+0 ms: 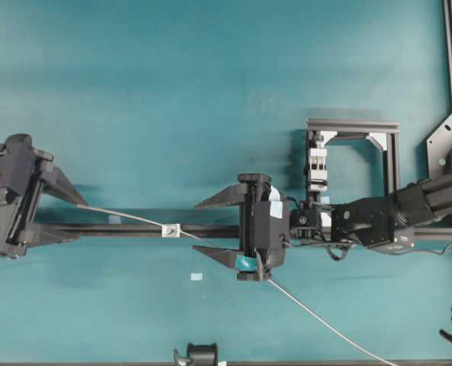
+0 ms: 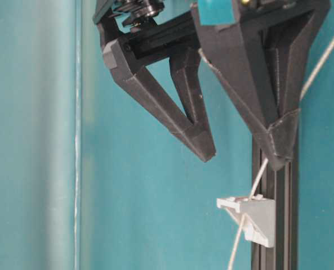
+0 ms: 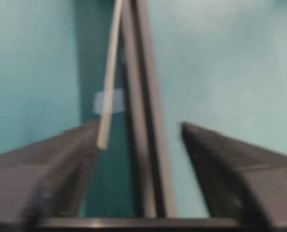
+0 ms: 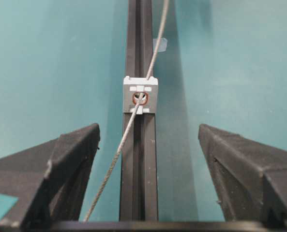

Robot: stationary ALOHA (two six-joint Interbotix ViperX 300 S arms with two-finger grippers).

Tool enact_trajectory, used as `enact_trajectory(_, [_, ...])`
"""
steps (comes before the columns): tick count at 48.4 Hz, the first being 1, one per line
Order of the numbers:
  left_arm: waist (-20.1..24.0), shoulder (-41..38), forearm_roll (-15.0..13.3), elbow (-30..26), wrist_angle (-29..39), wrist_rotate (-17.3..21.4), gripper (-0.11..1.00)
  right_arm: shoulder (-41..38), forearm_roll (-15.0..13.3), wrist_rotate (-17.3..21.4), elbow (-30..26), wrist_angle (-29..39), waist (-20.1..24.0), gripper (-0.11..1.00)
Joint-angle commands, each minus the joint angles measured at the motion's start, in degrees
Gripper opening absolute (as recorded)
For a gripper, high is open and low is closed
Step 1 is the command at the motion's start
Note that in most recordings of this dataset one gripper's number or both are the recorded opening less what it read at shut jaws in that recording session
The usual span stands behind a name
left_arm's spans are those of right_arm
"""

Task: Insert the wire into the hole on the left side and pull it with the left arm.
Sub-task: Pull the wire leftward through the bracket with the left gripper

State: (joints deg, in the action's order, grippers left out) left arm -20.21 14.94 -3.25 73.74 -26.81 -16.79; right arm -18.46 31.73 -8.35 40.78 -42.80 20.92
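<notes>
In the left wrist view, badly blurred, the left gripper [image 3: 138, 145] is seen with its two pointed fingers standing apart. The stiff end of the wire [image 3: 109, 77] lies just beside the tip of one finger; whether it touches that finger cannot be made out, and nothing is clamped between the fingers. Beyond them the black rail [image 3: 145, 121] runs away from the camera, with a small pale tape rectangle [image 3: 109, 102] half hidden behind the wire.

In the right wrist view the right gripper [image 4: 148, 140] is held wide open, empty, straddling the rail without touching the wire. Past its fingertips the small white square block [image 4: 140, 94] sits on the rail, and the wire is threaded through the hole [image 4: 140, 98] in it.

From overhead, the wire is seen running from the left gripper's upper fingertip through the block, passing under the right gripper, hidden there, and leaving the bottom edge of the view. Further off stands a black frame [image 1: 353, 126] holding a white clamp block [image 1: 318, 164]. The left arm [image 1: 8, 194] is cut off by the edge.
</notes>
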Motion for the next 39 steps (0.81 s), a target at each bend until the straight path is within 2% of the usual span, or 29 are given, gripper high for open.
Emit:
enact_trajectory(1, [0.35, 0.35, 0.09, -0.44, -0.09, 0.00, 0.42, 2.20, -0.09, -0.18, -0.35, -0.26, 0.09, 0.89])
enact_trajectory(6, [0.35, 0.53, 0.18, -0.53, -0.09, 0.00, 0.72, 2.20, -0.09, 0.00, -0.35, -0.18, 0.00, 0.89])
enact_trajectory(8, [0.44, 0.62, 0.09, -0.44, -0.09, 0.00, 0.76, 2.20, -0.09, 0.00, -0.35, -0.26, 0.09, 0.89])
enact_trajectory(22, [3.43, 3.08, 0.26, -0.18, 0.00, 1.05, 0.77, 5.27, -0.09, -0.18, 2.11, -0.35, -0.09, 0.89])
enact_trajectory(39, [6.59, 6.59, 0.35, 0.09, 1.93, 4.92, 0.77, 10.11, -0.09, -0.62, 6.50, -0.70, -1.67, 0.89])
